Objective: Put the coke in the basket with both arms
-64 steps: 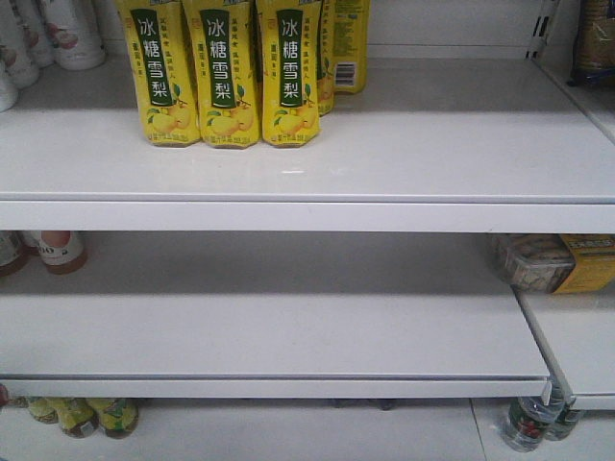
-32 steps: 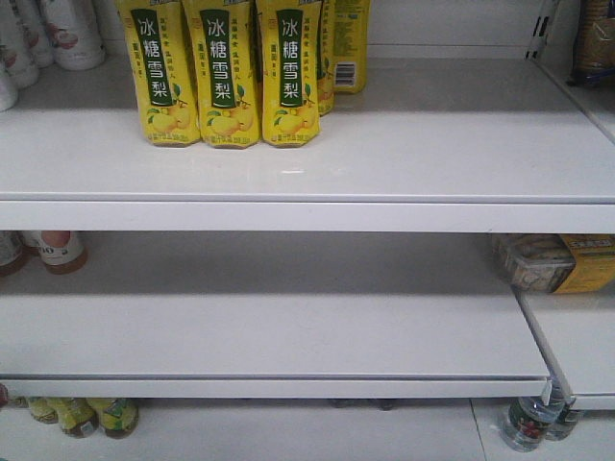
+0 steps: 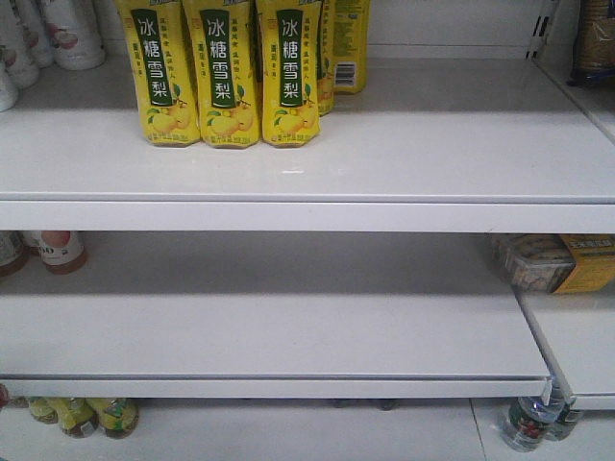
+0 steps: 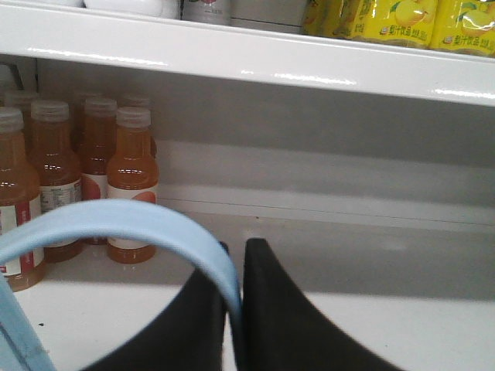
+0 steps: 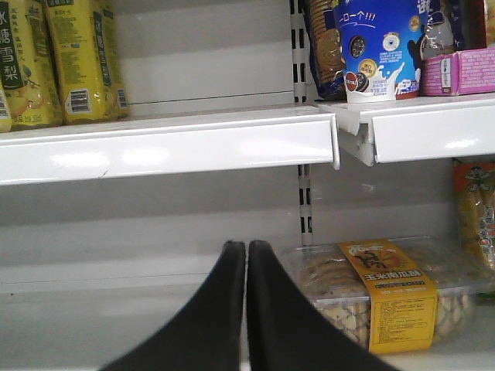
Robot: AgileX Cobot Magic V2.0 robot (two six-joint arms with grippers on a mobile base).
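Left pincer [image 4: 236,267] pinching light blue basket handle [image 4: 116,224], right pincer [image 5: 246,255] pressed together, holding nothing

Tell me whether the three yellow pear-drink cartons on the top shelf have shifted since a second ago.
No. The yellow cartons keep their place set back from the top shelf's front edge.

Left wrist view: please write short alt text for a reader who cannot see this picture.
The left gripper, black, is shut on the light blue basket handle, which arcs across the lower left. Behind it, bottles of orange drink stand on a white shelf; yellow packs sit on the shelf above.
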